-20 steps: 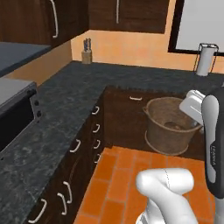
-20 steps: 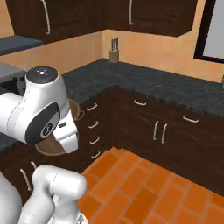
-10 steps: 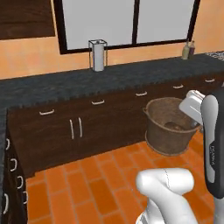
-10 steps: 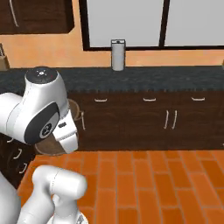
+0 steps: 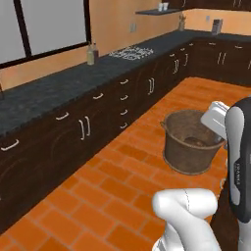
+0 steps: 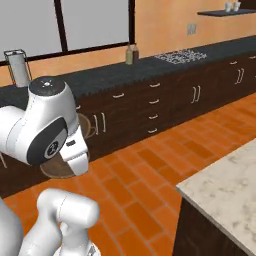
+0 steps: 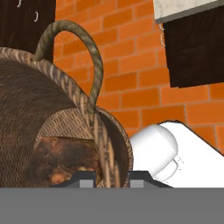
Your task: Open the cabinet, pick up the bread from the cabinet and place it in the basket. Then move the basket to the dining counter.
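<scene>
Hand view: one basket (image 7: 52,113), rim between clamped fingers (image 7: 86,176), one bread (image 7: 61,162) inside.

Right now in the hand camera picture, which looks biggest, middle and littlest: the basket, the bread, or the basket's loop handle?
1. basket, biggest
2. bread, lying inside it
3. loop handle, thinnest, though it reaches tall, so bread versus handle is close

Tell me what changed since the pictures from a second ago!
The base turned, so the whole kitchen slid past the cameras: the knife-block corner gave way to the window wall, and now the dining counter shows. The kitchen itself did not move. The basket stays clamped by its rim in the hand, with the bread still inside.
</scene>
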Motion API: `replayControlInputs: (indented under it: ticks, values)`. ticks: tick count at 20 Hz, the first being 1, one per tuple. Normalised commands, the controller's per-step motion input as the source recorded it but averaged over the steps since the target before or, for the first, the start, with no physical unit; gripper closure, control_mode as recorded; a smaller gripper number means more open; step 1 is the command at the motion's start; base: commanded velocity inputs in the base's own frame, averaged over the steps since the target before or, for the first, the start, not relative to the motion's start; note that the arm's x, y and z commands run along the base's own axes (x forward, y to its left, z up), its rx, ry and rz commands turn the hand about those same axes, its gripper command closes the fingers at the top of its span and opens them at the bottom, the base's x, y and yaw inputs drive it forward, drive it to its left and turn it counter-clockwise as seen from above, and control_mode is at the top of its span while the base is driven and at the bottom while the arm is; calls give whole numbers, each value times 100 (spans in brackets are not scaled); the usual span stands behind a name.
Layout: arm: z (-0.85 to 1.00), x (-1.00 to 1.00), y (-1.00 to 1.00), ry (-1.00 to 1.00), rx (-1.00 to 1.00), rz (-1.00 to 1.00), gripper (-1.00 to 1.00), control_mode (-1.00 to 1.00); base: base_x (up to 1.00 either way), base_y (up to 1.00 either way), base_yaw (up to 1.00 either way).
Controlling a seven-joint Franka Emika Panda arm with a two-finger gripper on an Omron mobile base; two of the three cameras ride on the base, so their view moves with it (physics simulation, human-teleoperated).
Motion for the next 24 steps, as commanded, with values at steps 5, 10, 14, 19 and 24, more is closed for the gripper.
replayControlInputs:
  ticks: [5,10,14,19,24]
  values:
    - [0,0,0,0,0,0,100,100,0,-28,-84]
    - [0,0,0,0,0,0,100,100,0,-28,-83]
    - [0,0,0,0,0,0,100,100,1,-66,-47]
    - [0,0,0,0,0,0,100,100,13,-90,-19]
    - [0,0,0,0,0,0,100,100,45,-30,-4]
